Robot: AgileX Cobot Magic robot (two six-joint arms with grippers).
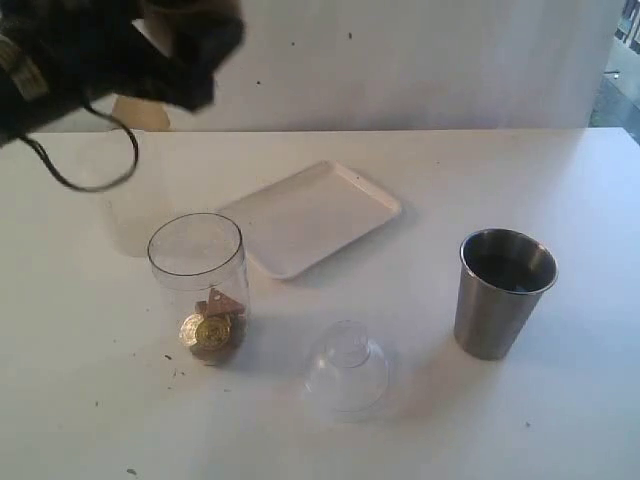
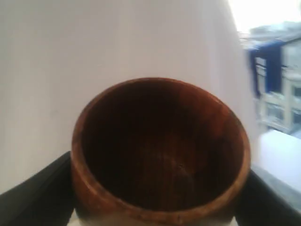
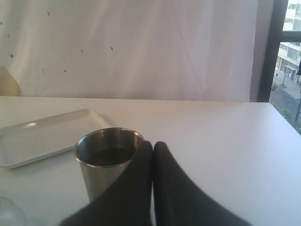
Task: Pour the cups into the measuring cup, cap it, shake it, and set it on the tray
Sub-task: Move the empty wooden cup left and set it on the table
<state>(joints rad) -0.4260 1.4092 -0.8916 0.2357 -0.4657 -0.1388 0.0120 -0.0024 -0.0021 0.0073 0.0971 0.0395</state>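
The left claw (image 2: 157,207) is clamped on the small rounded brown wooden cup (image 2: 160,146), one dark finger on each side of its wall. It is held up off the white worktop (image 1: 560,180), above the far left corner. The cup's dark inside looks empty. The clear straight-sided plastic measuring cup (image 1: 198,285) stands upright toward the worktop's left edge with gold coins and small bits at its bottom.

The tall tapered brushed-steel tumbler (image 1: 503,290) stands toward the right edge, something dark inside it. The right claw (image 3: 153,183) is just beside it with its fingers pressed together, holding nothing.

The wooden cup's pour seems done, so it should be set down clear of the measuring cup and of the flat white rectangular tray (image 1: 310,215) mid-worktop. The right claw must spread before taking the tumbler. It should grip low on the taper and tip slowly over the open mouth without knocking the clear dome cap (image 1: 346,368) lying between them.
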